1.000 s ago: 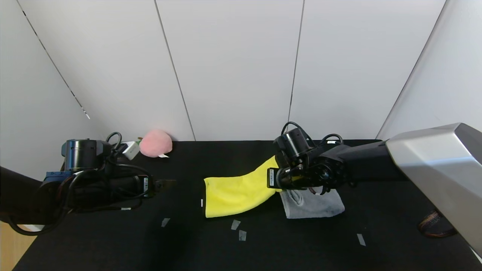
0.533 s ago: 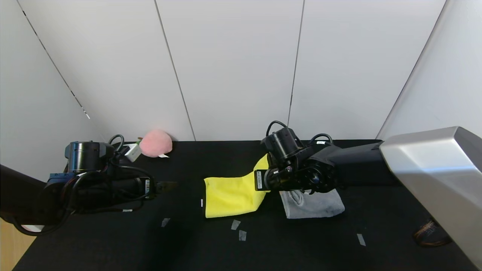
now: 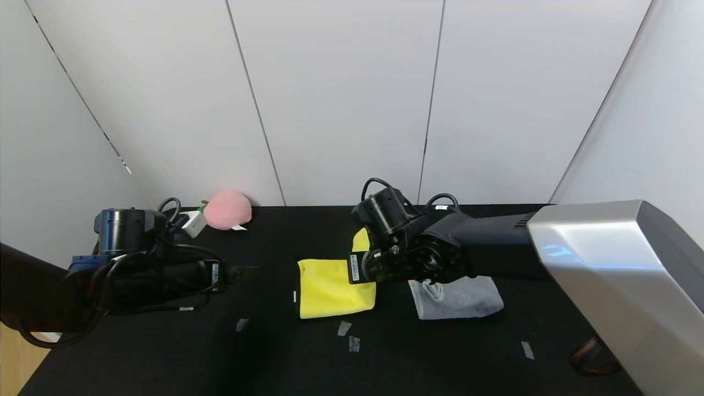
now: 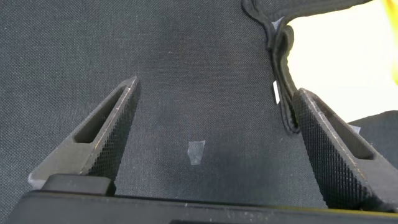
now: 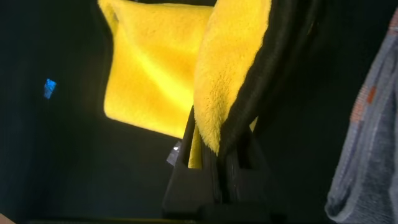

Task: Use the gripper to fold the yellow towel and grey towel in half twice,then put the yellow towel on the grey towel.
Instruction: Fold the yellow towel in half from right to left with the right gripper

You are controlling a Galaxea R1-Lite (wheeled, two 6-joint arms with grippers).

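The yellow towel (image 3: 329, 289) lies mid-table, and its right end is lifted and curled back over it. My right gripper (image 3: 363, 263) is shut on that raised end, just above the towel's right part. In the right wrist view the plush yellow edge (image 5: 217, 81) with its black edging is pinched between the jaws of the right gripper (image 5: 225, 138). The grey towel (image 3: 459, 298) lies folded to the right, partly under the right arm, with an orange mark showing (image 5: 367, 143). My left gripper (image 3: 242, 270) hovers open over bare table left of the yellow towel (image 4: 348, 37).
A pink plush (image 3: 227, 209) sits at the back left by the wall. Pale tape marks (image 3: 344, 328) dot the black table near its front. A cable (image 3: 591, 352) hangs from the right arm.
My right gripper has moved left with the yellow towel's end, drawing it back over the towel so the cloth looks shorter. The left arm has stayed almost still.
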